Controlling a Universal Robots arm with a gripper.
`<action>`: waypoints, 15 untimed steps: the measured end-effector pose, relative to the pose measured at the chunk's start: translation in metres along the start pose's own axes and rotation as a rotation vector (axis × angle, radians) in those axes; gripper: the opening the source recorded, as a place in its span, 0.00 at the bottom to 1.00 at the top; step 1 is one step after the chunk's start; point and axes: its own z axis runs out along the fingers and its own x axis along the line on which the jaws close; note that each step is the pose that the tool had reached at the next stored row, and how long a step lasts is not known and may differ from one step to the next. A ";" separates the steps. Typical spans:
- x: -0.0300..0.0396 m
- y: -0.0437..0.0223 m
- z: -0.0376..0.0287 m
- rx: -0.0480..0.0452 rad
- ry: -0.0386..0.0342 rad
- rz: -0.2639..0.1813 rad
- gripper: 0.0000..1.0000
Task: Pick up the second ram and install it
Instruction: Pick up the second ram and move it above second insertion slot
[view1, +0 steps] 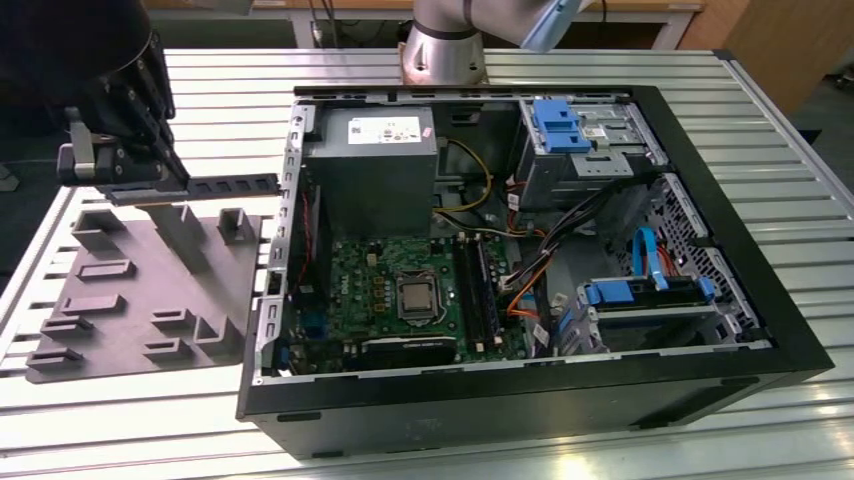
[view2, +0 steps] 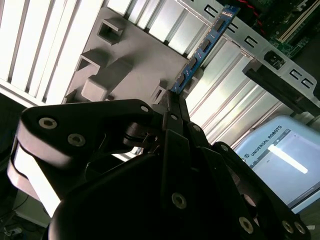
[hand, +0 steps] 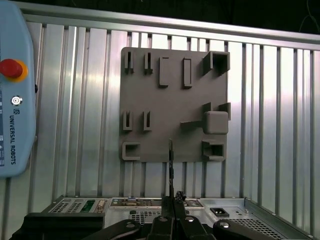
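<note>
Right now your gripper (view1: 163, 190) is clamped shut on one end of the second ram (view1: 234, 184), holding it level above the grey tray (view1: 134, 310) on the table (view1: 80, 420), just beside the open computer case (view1: 534, 410)

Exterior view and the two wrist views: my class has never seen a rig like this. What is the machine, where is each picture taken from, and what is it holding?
The machine is a robot arm with a gripper. The exterior view comes from a camera off the arm, looking down on a slatted metal table. The two wrist views come from cameras riding on the arm. On the table lie a grey plastic tray and an open computer case with its motherboard showing. The gripper is shut on the second ram, a thin memory stick, held in the air near the tray.
</note>
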 end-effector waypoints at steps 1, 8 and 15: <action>0.0000 -0.0009 0.0000 0.0000 0.0000 0.000 0.12; 0.0002 -0.0069 -0.0003 0.0000 0.0000 0.000 0.12; 0.0004 -0.0134 -0.0006 0.0000 0.0000 0.000 0.12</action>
